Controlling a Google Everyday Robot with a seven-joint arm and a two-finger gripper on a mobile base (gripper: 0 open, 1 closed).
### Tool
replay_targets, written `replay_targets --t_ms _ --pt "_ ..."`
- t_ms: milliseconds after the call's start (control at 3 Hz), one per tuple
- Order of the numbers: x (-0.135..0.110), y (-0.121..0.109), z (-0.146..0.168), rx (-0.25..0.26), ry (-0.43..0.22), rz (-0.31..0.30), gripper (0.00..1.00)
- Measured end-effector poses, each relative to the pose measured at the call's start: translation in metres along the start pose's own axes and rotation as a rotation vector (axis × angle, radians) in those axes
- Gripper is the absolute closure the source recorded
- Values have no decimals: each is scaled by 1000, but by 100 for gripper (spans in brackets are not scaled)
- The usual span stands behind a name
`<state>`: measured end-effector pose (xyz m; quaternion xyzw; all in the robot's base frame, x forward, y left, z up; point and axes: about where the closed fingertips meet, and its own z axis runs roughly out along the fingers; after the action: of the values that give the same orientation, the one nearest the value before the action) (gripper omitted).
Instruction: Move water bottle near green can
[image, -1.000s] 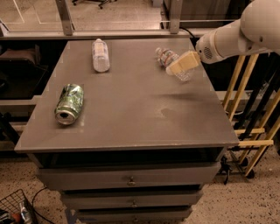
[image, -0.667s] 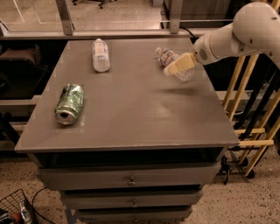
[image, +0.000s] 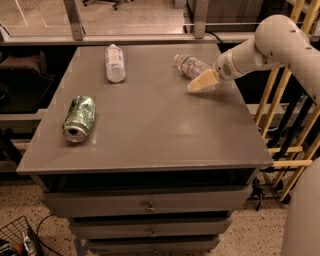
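Note:
The water bottle (image: 191, 65), clear with a white cap and a reddish-and-blue label, lies on its side at the back right of the grey table (image: 150, 125). My gripper (image: 202, 82) is just to the front right of the bottle, low over the table and close against its near end. The green can (image: 79, 118), green and white with a silver top, lies on its side at the left of the table, its opening facing the front edge.
A second clear bottle with a plain white label (image: 115, 62) lies at the back left. The table stands on a cabinet with drawers (image: 150, 206). Wooden rails (image: 280, 120) stand to the right, and a metal frame (image: 75, 20) behind.
My arm has swung slightly left and the gripper has dropped a little beside the water bottle. The bottle has shifted slightly left; the other bottle and the can have not moved.

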<state>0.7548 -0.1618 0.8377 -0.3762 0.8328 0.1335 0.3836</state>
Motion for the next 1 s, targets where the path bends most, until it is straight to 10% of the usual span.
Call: replay_targets --t_ms 667,1000 --pt "-2 2 -3 -2 12 -24 72" --pt "-27 25 -29 0 27 -135 95"
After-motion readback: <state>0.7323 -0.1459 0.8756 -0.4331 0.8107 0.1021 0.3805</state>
